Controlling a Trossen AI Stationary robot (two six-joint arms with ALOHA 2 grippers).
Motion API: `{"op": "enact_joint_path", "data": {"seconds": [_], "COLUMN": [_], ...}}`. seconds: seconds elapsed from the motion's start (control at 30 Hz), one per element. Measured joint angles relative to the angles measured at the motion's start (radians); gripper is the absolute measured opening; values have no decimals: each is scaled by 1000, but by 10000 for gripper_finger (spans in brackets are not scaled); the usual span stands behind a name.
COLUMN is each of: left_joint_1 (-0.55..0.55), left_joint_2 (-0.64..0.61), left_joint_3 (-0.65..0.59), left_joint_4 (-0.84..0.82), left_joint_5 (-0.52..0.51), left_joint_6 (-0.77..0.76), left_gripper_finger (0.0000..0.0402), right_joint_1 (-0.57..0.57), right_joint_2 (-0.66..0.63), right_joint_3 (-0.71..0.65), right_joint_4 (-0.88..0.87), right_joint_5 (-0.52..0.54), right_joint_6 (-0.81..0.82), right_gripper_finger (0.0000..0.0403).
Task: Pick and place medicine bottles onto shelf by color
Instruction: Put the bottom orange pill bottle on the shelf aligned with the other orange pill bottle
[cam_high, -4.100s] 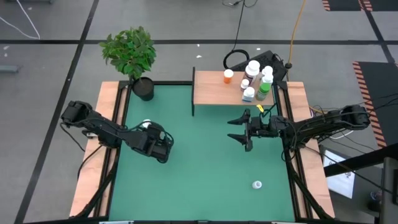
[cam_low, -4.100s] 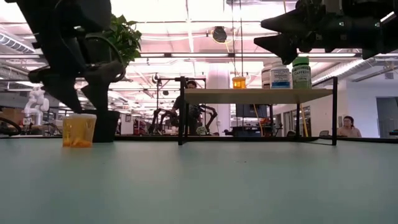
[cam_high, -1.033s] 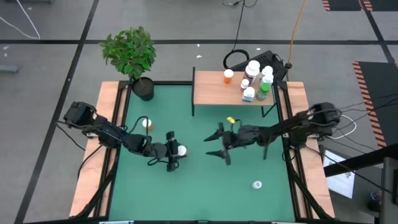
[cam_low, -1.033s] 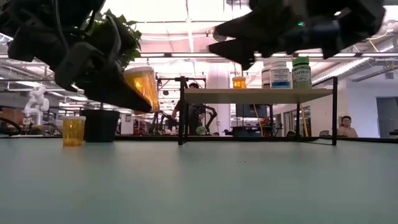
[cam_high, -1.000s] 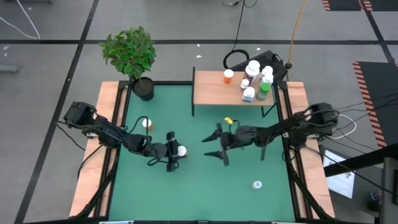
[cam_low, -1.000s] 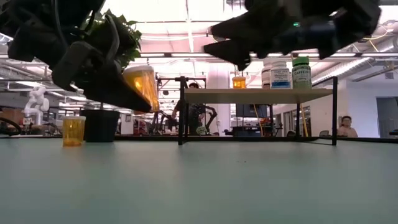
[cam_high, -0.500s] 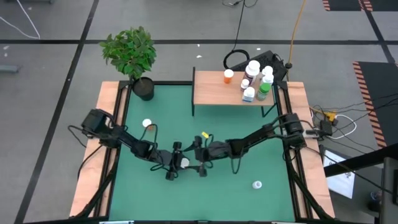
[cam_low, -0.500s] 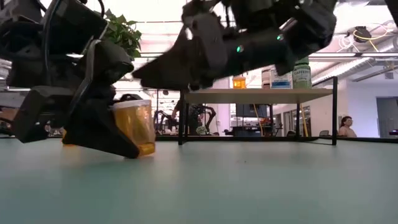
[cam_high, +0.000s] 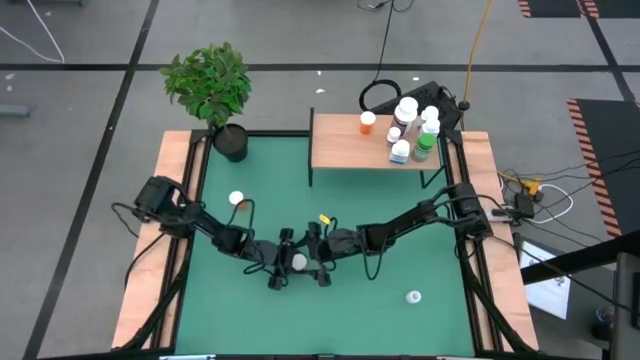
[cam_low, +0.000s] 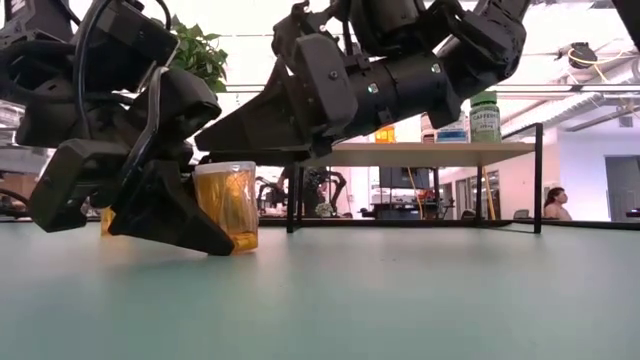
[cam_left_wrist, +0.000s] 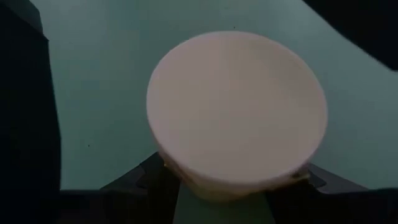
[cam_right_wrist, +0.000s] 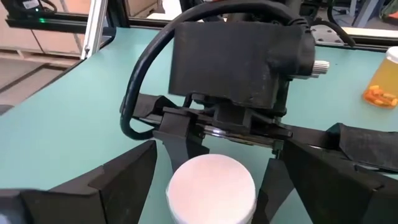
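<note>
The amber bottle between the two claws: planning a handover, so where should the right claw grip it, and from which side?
Grip the amber bottle around its white cap, coming from the side opposite the left claw, which already clamps the body. The bottle stands upright, and the right claw is open astride the cap.

You're looking at a potted plant (cam_high: 211, 85) sitting at the far left corner of the green table (cam_high: 250, 190), its black pot (cam_high: 231, 143) resting on the mat's corner. Light wooden rails (cam_high: 170, 200) are running down both sides of the table. Behind the far edge, a coiled black cable (cam_high: 378, 97) is lying on the grey floor, and an orange cord (cam_high: 478, 45) is trailing away from it. Across the room, a person (cam_low: 554, 203) is showing, possibly sitting.
</note>
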Motion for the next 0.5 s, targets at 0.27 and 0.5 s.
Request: {"op": "enact_joint_path", "data": {"seconds": [0.27, 0.5], "left_joint_1": [17, 18], "left_joint_2": [0, 0], "left_joint_3": [0, 0], "left_joint_4": [-4, -5], "left_joint_5": [13, 6], "left_joint_6": [-42, -42], "left_gripper_finger": [195, 195], "right_joint_1": [33, 47], "right_joint_2": [11, 7], "right_joint_3": [-27, -23], "right_joint_4": [-24, 10], "right_joint_5": [169, 177], "right_joint_6": [-92, -68], "right_gripper_finger": [341, 341]}}
